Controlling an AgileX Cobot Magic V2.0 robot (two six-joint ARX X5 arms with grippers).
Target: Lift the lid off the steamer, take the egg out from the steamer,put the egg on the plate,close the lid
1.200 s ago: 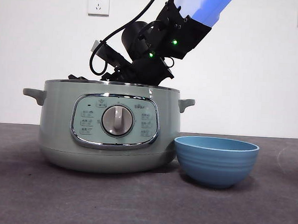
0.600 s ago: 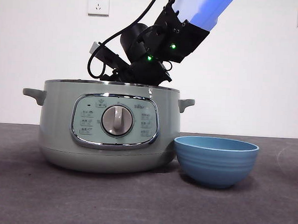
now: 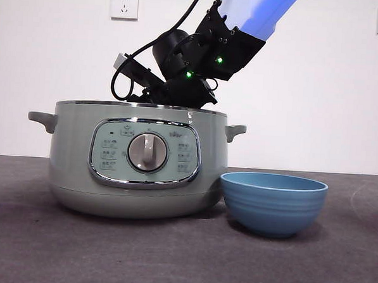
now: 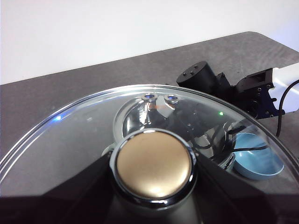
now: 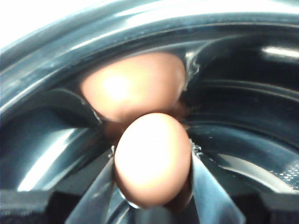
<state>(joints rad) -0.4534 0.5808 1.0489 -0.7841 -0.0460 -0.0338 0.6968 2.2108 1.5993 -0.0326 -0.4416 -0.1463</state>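
- The right gripper (image 5: 152, 186) is down inside the steamer (image 3: 137, 161), its fingers (image 5: 205, 186) pinching the egg (image 5: 152, 158). The shell is smooth and rounded, so a light squeeze could let it slip on the way up, and a hard one could crack it.
- The right wrist view shows a second egg-coloured shape behind the held egg, against the shiny inner wall. I cannot tell whether it is another egg or a reflection. If it is real, the fingers could nudge it while lifting.
- In the front view the arm leans steeply over the steamer's rim. A sideways move made before the egg rises above that rim could knock the egg or a finger against the metal edge.
- The plate (image 3: 273, 203) stands on the tabletop (image 3: 170, 261) just beside the steamer, near its handle (image 3: 235, 131). A low carry could clip the handle or the plate's rim and shove the plate away.
- The left gripper (image 4: 154, 205) holds the lid (image 4: 70, 140) up off the steamer, fingers closed on the knob (image 4: 154, 164). The glass is wide and held only at its centre, so it could tilt or swing.
- Seen through the glass, the right arm (image 4: 224, 88) works near the lid, and if either arm drifts they could collide.
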